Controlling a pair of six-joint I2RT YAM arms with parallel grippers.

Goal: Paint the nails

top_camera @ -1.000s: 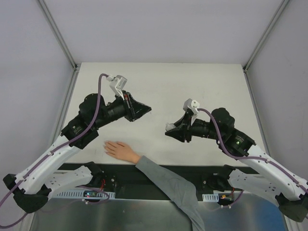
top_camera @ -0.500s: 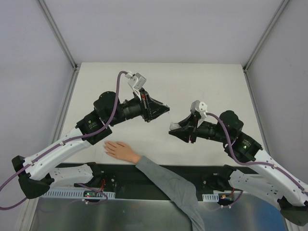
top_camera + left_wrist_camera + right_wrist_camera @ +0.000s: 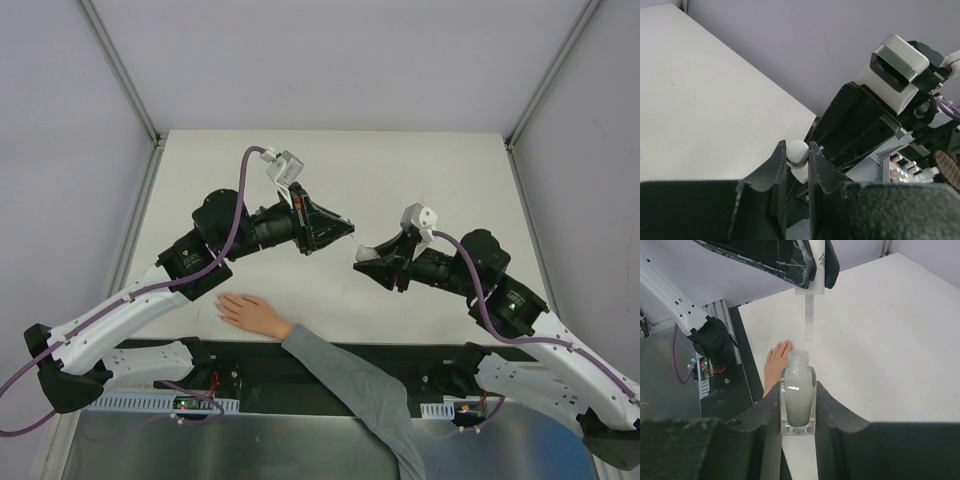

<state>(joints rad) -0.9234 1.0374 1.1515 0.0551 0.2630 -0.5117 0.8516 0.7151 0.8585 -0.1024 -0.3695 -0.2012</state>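
So the left tool [image 3: 798,148] pinches the brush [image 3: 809,317], the right tool [image 3: 798,389] clamps the open bottle [image 3: 798,407], the nails [image 3: 222,306] well apart from both, at the near edge of the bench [image 3: 400,170].

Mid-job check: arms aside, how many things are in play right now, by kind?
Nail polish bottle, uncapped: 1
Brush cap: 1
Hand with grey sleeve: 1
Total: 3

Lab cell: aluminium-framed white table [image 3: 330,170]
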